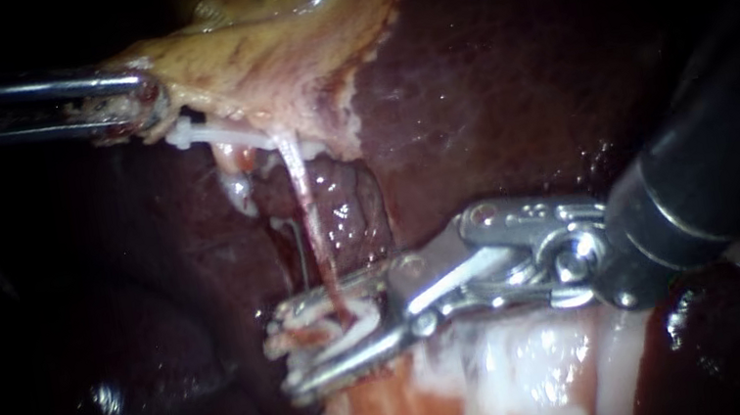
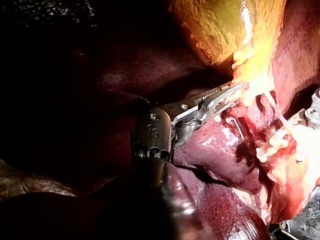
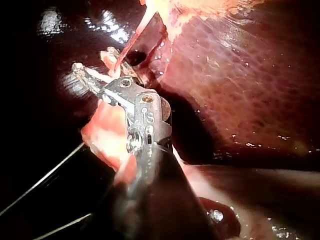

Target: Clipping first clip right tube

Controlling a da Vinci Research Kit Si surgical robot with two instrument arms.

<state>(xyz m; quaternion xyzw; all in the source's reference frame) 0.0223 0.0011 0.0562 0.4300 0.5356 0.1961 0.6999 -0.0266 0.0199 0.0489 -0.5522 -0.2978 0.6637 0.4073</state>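
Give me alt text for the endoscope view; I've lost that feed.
The right instrument holds its open jaws astride a thin reddish tube, not yet closed on it. The left instrument grips the gallbladder by its edge, with dark liver behind.

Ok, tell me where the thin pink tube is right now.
Endoscope view, centre: the thin pink tube hangs from the yellowish gallbladder down into the gap between the open jaws of the right instrument.
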